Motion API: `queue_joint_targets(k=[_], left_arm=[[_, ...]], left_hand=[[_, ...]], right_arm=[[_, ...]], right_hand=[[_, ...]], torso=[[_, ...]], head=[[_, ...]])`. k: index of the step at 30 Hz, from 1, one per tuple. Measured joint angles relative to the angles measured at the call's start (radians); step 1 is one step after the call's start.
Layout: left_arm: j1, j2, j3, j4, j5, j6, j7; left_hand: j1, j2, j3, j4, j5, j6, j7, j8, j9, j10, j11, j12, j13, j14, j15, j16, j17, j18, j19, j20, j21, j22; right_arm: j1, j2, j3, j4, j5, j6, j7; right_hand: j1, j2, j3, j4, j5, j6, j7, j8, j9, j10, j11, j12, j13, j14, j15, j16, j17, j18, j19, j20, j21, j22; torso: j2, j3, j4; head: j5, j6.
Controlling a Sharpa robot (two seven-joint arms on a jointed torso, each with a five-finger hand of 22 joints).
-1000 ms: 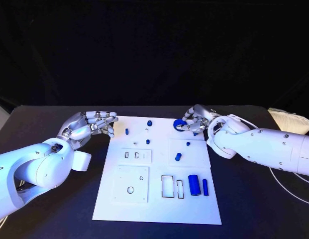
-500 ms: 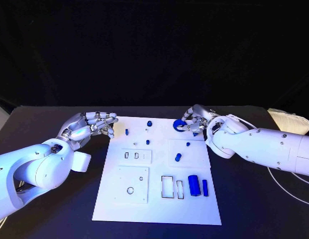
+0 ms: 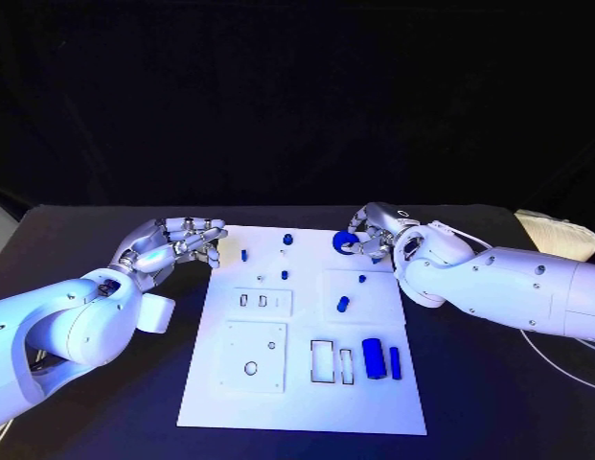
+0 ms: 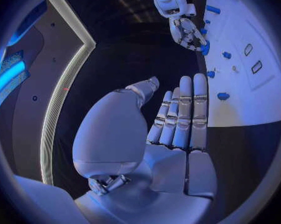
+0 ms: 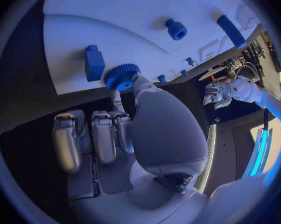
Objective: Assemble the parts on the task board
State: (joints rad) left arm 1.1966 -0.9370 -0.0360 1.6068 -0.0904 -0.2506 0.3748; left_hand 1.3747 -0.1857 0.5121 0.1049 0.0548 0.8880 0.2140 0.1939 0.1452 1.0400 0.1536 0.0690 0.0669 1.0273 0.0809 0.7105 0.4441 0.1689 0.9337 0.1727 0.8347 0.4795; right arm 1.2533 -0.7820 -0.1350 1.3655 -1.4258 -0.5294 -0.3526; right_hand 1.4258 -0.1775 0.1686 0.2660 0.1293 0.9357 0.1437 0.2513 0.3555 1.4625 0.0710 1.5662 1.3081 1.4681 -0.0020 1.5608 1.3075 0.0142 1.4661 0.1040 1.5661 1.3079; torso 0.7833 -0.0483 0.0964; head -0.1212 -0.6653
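Observation:
The white task board (image 3: 304, 402) lies in the middle of the table. At its far right corner my right hand (image 3: 376, 233) pinches a blue knurled disc (image 3: 341, 240) between thumb and a finger; the disc (image 5: 122, 76) hangs just above the board beside a blue block (image 5: 94, 63). My left hand (image 3: 172, 244) hovers at the board's far left edge with fingers partly open and nothing in the palm (image 4: 171, 119). Small blue pegs (image 3: 287, 237) (image 3: 244, 254) (image 3: 341, 303) stand on the board. A thick blue cylinder (image 3: 374, 356) and a thin one (image 3: 396, 360) lie near the right edge.
Rectangular cutouts (image 3: 263, 300) (image 3: 331, 359) and a plate with a round hole (image 3: 252, 365) mark the board's near half. A pale bundle (image 3: 560, 230) sits at the table's far right, with a cable (image 3: 566, 369) running along the right side.
My right hand has stayed almost in place, still holding the blue disc. The left hand has barely moved.

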Motion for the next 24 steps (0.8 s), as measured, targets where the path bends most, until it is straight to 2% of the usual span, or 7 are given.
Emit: queue_joint_targets(k=[10, 15, 19, 24], left_arm=[[0.000, 0.001, 0.000, 0.000, 0.000, 0.002, -0.003], [0.000, 0.001, 0.000, -0.001, 0.000, 0.002, -0.004], [0.000, 0.001, 0.000, -0.001, 0.000, 0.002, -0.005], [0.000, 0.001, 0.000, -0.001, 0.000, 0.003, -0.005]], left_hand=[[0.000, 0.000, 0.000, 0.000, 0.000, 0.000, 0.000, 0.000, 0.000, 0.000, 0.000, 0.000, 0.000, 0.000, 0.000, 0.000, -0.001, 0.000, -0.003, -0.003, 0.000, 0.001], [0.000, 0.000, 0.000, 0.000, 0.000, 0.000, 0.000, 0.000, 0.000, 0.000, 0.000, 0.000, 0.000, 0.000, 0.000, 0.000, -0.001, 0.000, -0.003, -0.003, 0.000, 0.001], [0.000, 0.000, 0.000, 0.000, 0.000, 0.000, 0.000, 0.000, 0.000, 0.000, 0.000, 0.000, 0.000, 0.000, 0.000, 0.000, -0.001, 0.000, -0.003, -0.003, 0.000, 0.001], [0.000, 0.000, 0.000, 0.000, 0.000, 0.000, 0.000, 0.000, 0.000, 0.000, 0.000, 0.000, 0.000, 0.000, 0.000, 0.000, -0.001, 0.000, -0.003, -0.003, 0.000, 0.001]], right_arm=[[-0.002, -0.009, -0.001, 0.031, -0.039, -0.011, -0.033], [-0.002, -0.020, -0.002, 0.075, -0.049, -0.019, -0.043], [0.005, -0.024, 0.000, 0.113, -0.059, -0.025, -0.046], [0.013, -0.011, 0.002, 0.154, -0.079, -0.032, -0.047]], right_hand=[[-0.003, 0.005, 0.021, 0.021, 0.045, 0.023, -0.006, 0.006, 0.000, 0.004, -0.004, 0.000, 0.000, -0.004, -0.004, 0.000, 0.000, 0.000, 0.000, 0.000, 0.000, 0.000], [-0.005, 0.007, 0.027, 0.019, 0.049, 0.026, -0.009, 0.007, 0.002, 0.004, -0.004, 0.000, 0.000, -0.004, -0.004, 0.000, 0.000, 0.000, 0.000, 0.000, 0.000, 0.000], [-0.006, 0.008, 0.036, 0.017, 0.055, 0.026, -0.009, 0.006, 0.002, 0.004, -0.011, 0.000, 0.000, -0.004, -0.004, 0.000, 0.000, 0.000, 0.000, 0.000, 0.000, 0.000], [-0.006, 0.008, 0.036, 0.017, 0.055, 0.026, -0.009, 0.006, 0.001, 0.004, -0.011, 0.000, 0.000, -0.004, -0.004, 0.000, 0.000, 0.000, 0.000, 0.000, 0.000, 0.000]], torso=[[0.000, 0.0003, -0.0001], [-0.001, -0.0007, 0.0006], [-0.001, -0.0011, 0.0006], [-0.001, -0.0016, 0.0004]], head=[[0.000, 0.002], [0.001, 0.002], [0.004, 0.006], [0.008, 0.007]])
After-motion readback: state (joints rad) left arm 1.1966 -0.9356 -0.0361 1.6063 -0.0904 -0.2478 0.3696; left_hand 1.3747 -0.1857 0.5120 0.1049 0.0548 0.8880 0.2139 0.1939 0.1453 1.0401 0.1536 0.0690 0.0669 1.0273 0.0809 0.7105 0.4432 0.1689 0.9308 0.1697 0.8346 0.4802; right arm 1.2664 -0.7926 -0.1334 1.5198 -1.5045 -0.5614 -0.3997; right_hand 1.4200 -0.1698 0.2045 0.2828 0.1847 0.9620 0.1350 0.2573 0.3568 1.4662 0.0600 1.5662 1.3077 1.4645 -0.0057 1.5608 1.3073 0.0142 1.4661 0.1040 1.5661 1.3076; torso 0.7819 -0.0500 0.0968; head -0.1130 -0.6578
